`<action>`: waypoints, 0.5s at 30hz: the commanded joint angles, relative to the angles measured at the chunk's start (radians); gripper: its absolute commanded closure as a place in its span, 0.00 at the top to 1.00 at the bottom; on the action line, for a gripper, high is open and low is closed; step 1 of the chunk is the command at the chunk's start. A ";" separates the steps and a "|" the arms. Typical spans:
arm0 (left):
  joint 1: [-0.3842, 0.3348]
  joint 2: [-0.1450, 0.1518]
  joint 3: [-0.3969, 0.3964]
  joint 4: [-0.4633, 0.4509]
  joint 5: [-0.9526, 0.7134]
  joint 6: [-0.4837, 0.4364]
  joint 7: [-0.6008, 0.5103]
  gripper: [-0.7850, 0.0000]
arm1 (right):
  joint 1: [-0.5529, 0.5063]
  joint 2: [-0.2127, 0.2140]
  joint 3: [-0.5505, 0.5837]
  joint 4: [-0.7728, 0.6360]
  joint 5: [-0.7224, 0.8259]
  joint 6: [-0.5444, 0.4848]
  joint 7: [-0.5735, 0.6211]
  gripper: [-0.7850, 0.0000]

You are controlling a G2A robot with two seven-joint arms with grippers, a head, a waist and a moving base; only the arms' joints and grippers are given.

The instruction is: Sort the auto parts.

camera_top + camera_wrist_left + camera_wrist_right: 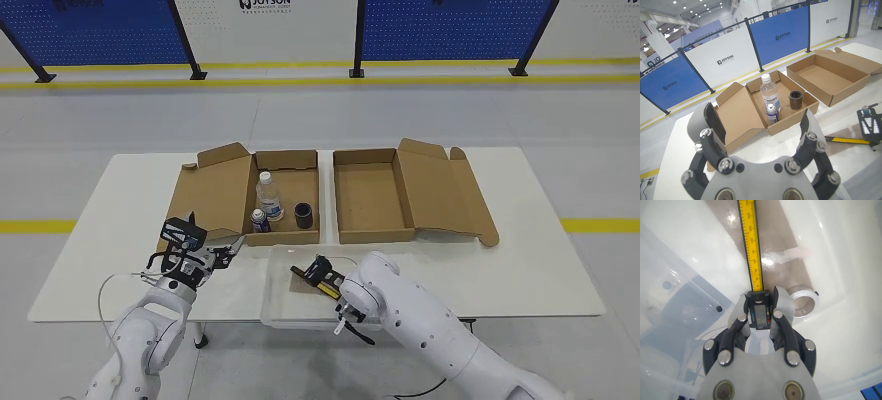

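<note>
My right gripper (759, 300) is shut on the display head of a digital caliper (751, 247) with a yellow scale, inside the clear plastic bin (285, 315) at the table's front. The caliper (318, 277) also shows from above. Beside the right gripper in the bin lies a silver metal ring (806, 304). My left gripper (761, 121) is open with nothing between its fingers, held above the table to the left of the bin and in front of the left cardboard box (285, 237). That box holds a clear bottle (769, 92), a spray can (772, 114) and a dark cylindrical bearing (795, 99).
A second open cardboard box (372, 235) with nothing in it stands to the right of the first, its flaps spread toward the table's right side. Bare white table (545, 270) lies in front of it and to the right of the bin.
</note>
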 commanded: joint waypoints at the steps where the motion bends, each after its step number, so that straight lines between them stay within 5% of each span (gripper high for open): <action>1: 0.000 0.000 0.000 0.000 0.000 0.000 0.000 1.00 | -0.006 0.003 0.013 -0.025 0.003 0.005 0.001 0.00; 15: 0.000 0.000 0.000 0.000 0.000 0.000 0.000 1.00 | -0.142 0.052 0.187 -0.283 0.058 0.011 -0.054 0.00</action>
